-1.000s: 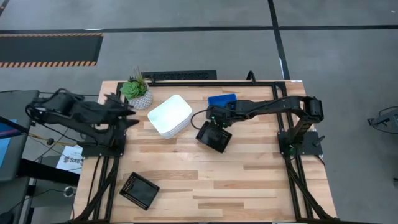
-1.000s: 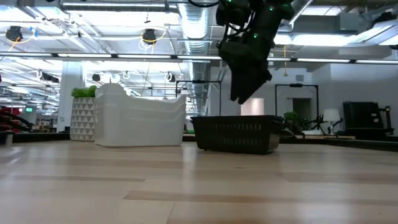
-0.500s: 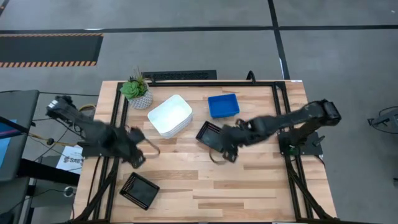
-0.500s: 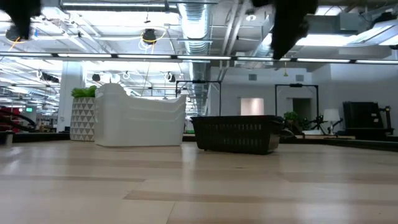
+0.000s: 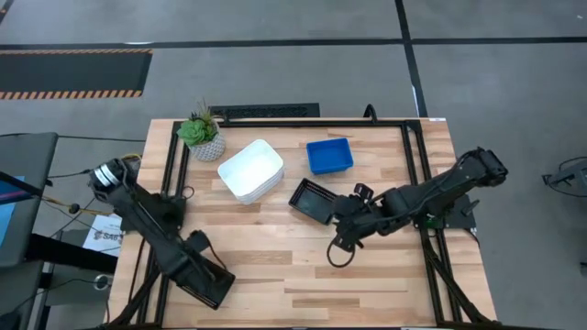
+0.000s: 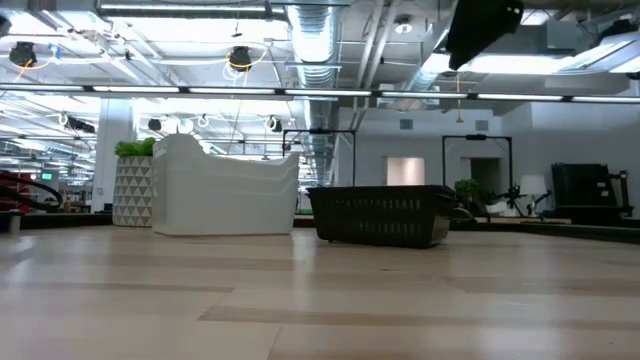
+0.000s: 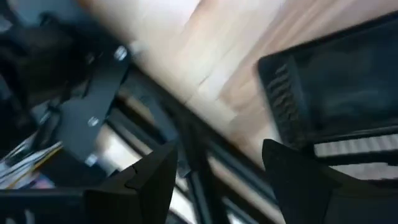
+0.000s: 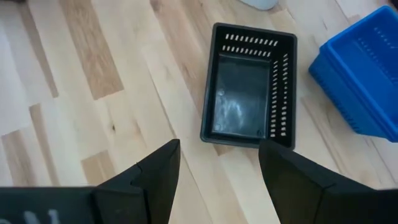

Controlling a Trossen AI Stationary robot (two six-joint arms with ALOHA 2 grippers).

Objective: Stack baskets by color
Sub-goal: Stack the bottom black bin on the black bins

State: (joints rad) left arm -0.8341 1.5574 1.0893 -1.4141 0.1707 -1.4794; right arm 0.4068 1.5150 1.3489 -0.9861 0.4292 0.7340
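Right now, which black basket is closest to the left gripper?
The black basket at the table's front left corner; the left gripper hovers right over it. The other black basket lies mid-table, near the right gripper.

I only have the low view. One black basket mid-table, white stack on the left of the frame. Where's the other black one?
Observer: Second black basket sits at the table's near-left corner; the left gripper hovers over it, fingers open.
Operator: Right arm? I see just a dark piece at the top.
Observer: The right gripper is open and empty, just off the middle black basket, which lies alone on the wood.
Operator: Any blue?
Observer: A blue basket sits behind the middle black one, beside the white stack.
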